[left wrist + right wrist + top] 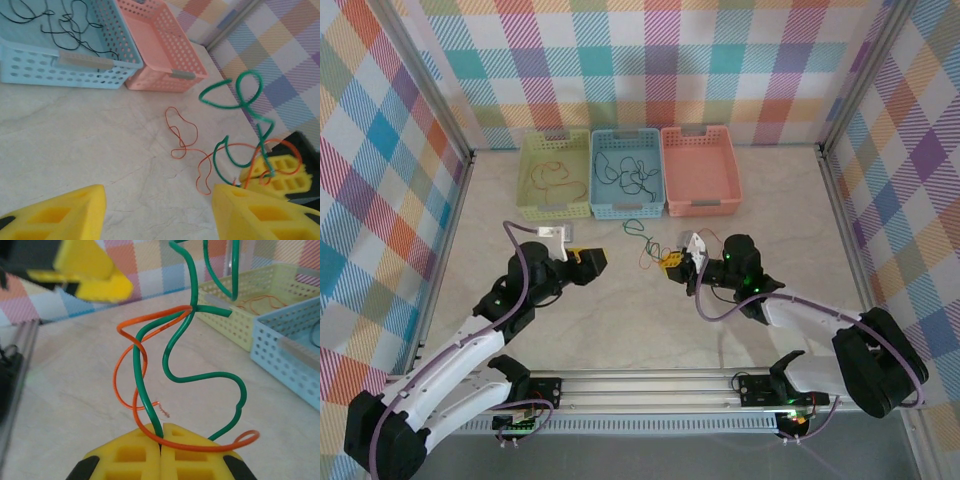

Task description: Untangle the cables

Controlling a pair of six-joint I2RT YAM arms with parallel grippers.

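A thick green cable and a thin orange cable are twisted around each other and stand up off the table. My right gripper is shut on the green cable's lower end, and the orange cable lies across its yellow fingertips. In the left wrist view the green cable loops up from the right gripper, and the orange cable trails onto the table. My left gripper is open with nothing between its fingers, a little left of the tangle. From above, the left gripper faces the right gripper.
Three baskets stand in a row at the back: a yellow-green basket with orange wires, a blue basket with dark wires, and a pink basket. Checked walls enclose the table on three sides.
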